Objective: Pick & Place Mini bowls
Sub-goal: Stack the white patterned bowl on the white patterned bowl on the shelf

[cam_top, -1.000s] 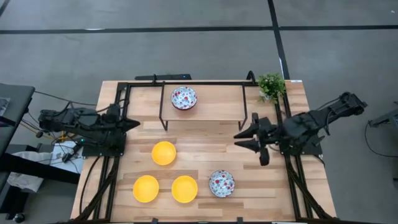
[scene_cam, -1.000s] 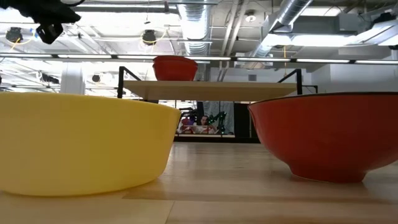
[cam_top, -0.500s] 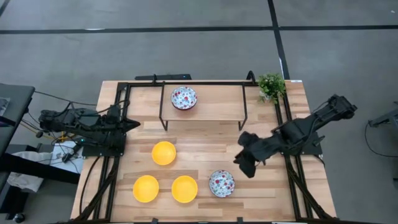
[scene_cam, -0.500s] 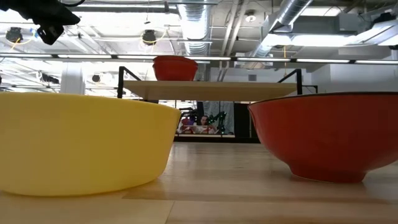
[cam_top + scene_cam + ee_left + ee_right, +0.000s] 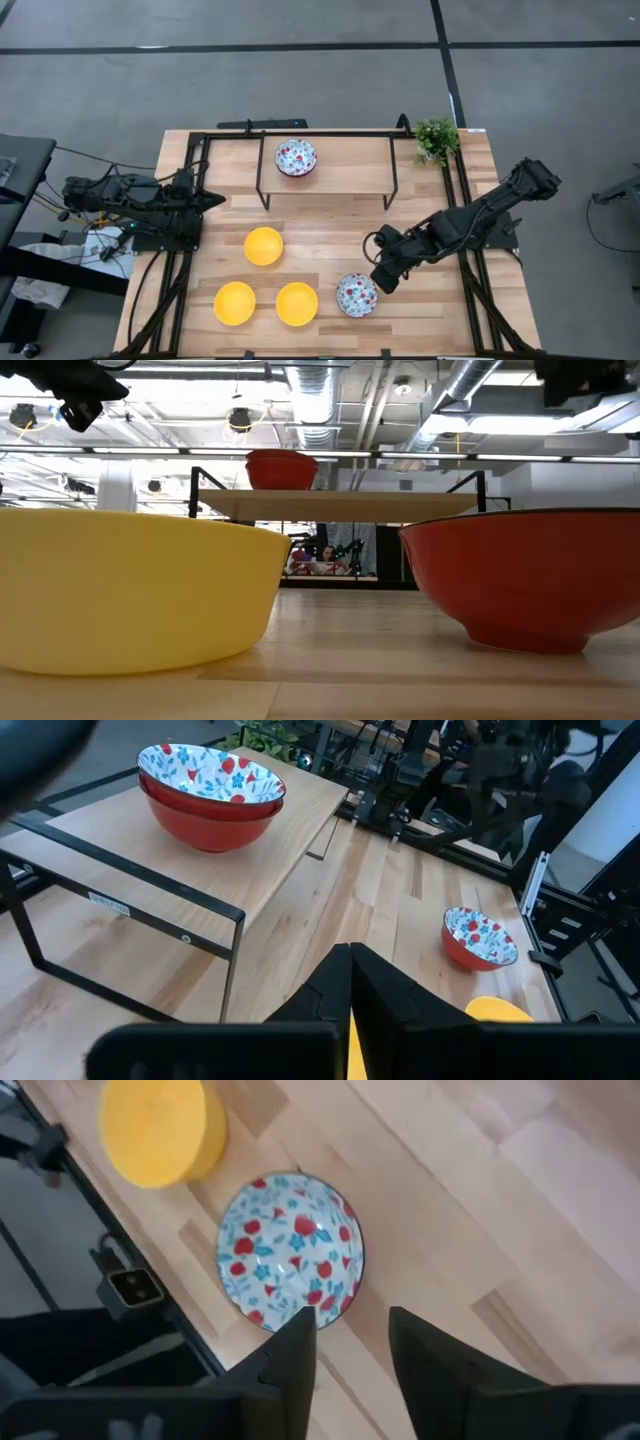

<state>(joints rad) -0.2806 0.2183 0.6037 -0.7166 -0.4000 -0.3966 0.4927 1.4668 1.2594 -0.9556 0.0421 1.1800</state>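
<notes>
One small round bowl, white inside with a red-and-blue speckled pattern and red outside [image 5: 356,294], is the thing your next move turns on. It sits upright on the wooden desk [image 5: 330,235] near the front edge, and your right gripper [image 5: 385,277] hovers just beside its rim, on the side toward the right arm's base and slightly farther back. From the right wrist view the speckled bowl [image 5: 291,1249] lies straight ahead of the fingers [image 5: 291,1355], which stand apart with a clear gap and hold nothing. A round bowl has no long axis, so any approach across the rim should serve; I judge you need only carry the fingers forward until one goes inside the near wall and one outside.

Your right arm is plainly the nearer. The left gripper [image 5: 213,200] waits at the desk's left edge, fingers pressed together and empty, well apart from this bowl.

Beside the speckled bowl stands a plain yellow bowl [image 5: 296,303]; keep clear of it. Another speckled bowl [image 5: 295,157] rests on the raised wooden shelf [image 5: 345,160].
</notes>
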